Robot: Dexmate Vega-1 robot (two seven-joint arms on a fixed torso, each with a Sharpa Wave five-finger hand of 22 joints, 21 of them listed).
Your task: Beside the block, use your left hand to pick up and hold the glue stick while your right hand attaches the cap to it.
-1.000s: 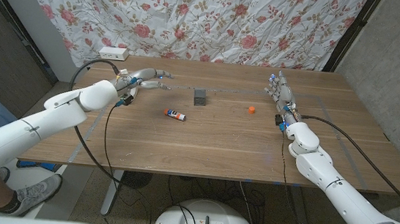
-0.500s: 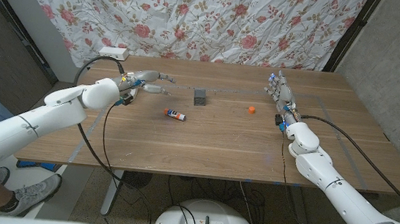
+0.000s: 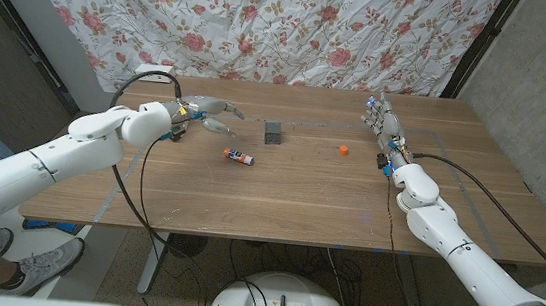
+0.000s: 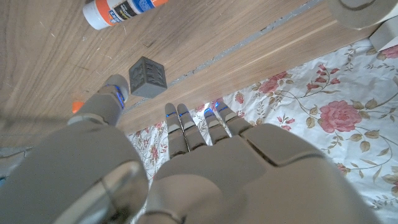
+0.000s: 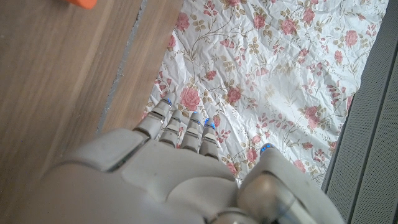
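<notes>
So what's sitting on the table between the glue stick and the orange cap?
In the head view, the dark block stands between the glue stick and the orange cap, slightly farther back; otherwise only bare wooden table.

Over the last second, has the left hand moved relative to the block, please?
Yes. The left hand has moved toward the block, its fingers nearer it.

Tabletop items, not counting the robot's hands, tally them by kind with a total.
Orange-and-white glue stick: 1
Dark grey cube block: 1
Small orange cap: 1
White power strip at the far edge: 1
Pale round object by the left hand: 1
Total: 5
</notes>
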